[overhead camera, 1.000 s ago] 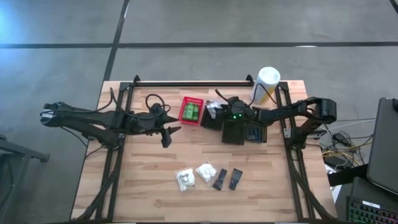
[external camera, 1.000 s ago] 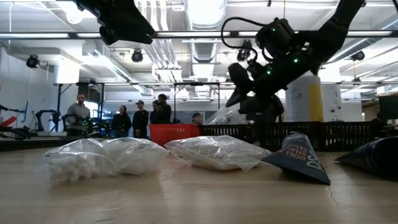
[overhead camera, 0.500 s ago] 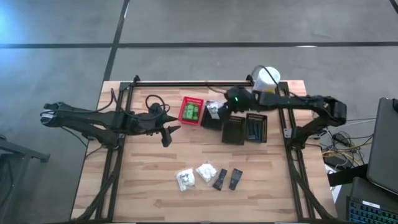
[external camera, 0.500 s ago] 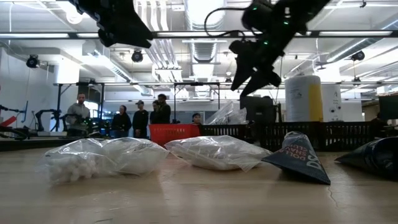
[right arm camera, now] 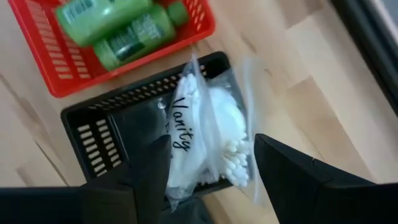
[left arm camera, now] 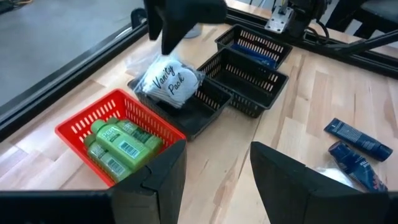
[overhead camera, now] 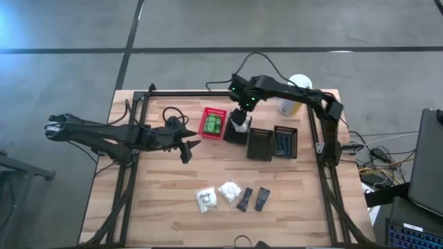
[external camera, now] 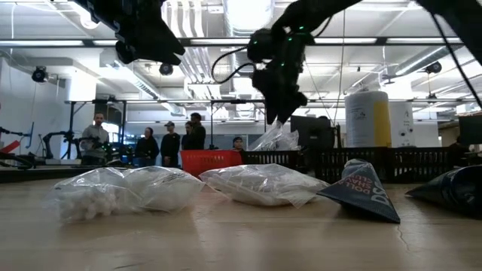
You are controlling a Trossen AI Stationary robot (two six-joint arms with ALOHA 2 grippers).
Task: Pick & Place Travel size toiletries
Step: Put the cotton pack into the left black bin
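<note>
Right gripper (overhead camera: 240,111) is reaching left, hanging fingers-down over the pouch (right arm camera: 205,134) in the black basket (overhead camera: 236,129), fingers spread. Left gripper (overhead camera: 185,149) is hovering mid-bench, fingers spread.

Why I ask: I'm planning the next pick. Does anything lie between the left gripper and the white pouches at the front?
Nothing visible: only bare table separates the left gripper from the white pouches. The right gripper hangs above the black basket.

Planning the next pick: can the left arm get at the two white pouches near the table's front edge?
Probably yes. The left gripper hangs open over bare wood, and nothing stands between it and the white pouches; the right gripper is off over the black basket.
</note>
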